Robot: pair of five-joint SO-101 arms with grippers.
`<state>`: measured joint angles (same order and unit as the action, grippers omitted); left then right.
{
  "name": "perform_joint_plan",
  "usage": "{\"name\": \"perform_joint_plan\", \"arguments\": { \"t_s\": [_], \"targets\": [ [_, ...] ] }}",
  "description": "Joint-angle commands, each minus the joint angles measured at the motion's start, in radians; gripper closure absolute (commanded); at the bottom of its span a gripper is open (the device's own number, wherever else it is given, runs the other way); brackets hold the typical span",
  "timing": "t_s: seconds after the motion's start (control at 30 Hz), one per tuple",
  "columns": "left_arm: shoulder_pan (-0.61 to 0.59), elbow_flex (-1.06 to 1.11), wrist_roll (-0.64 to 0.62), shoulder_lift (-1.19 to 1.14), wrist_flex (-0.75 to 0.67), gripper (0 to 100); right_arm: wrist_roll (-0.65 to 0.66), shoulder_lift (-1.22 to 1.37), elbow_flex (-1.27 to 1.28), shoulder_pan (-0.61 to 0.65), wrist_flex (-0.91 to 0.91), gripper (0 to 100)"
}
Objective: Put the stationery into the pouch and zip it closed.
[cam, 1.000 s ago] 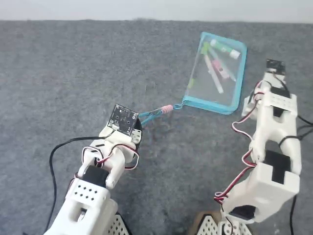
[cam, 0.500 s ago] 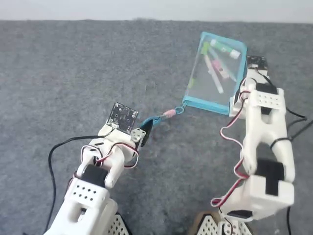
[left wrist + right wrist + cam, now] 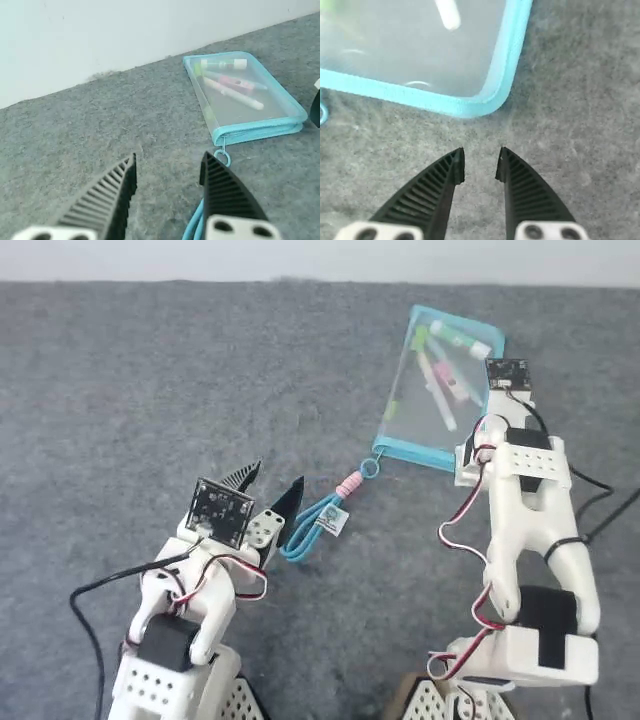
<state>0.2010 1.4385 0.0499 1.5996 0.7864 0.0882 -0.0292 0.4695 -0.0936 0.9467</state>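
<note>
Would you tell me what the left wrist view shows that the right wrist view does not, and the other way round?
Left wrist view adds: the whole pouch with the stationery inside, a blue strap beside the open left gripper, and the wall behind.
Right wrist view adds: the right gripper, slightly open, just short of the pouch's rounded corner.
Shared: the pouch's teal edge, a white pen inside it, and the grey carpet.
</note>
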Motion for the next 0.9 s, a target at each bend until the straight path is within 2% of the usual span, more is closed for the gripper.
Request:
{"name": "perform_joint_plan", "arguments": {
  "t_s": [0.0, 0.2, 0.37, 0.47, 0.6, 0.87],
  "targets": [
    [0.005, -0.061, 0.0, -0.149, -0.069, 80, -0.011, -0.035, -0.011, -0.039, -0.015, 89.6],
    [0.009, -0.344, 0.002, -0.677, -0.14, 80, 0.015, -0.214, 0.064, -0.073, 0.039, 90.2],
    [0.114, -0.598, 0.023, -1.083, -0.135, 80, 0.109, -0.475, 0.316, -0.073, -0.004, 90.2],
    [0.169, -0.719, 0.04, -1.269, -0.138, 80, 0.176, -0.616, 0.479, -0.081, -0.064, 91.5],
    [0.204, -0.875, 0.041, -1.498, -0.135, 80, 0.241, -0.769, 0.661, -0.079, -0.099, 99.5],
    [0.206, -1.04, 0.038, -1.786, -0.135, 80, 0.253, -0.975, 0.821, -0.073, -0.102, 98.3]
  ]
}}
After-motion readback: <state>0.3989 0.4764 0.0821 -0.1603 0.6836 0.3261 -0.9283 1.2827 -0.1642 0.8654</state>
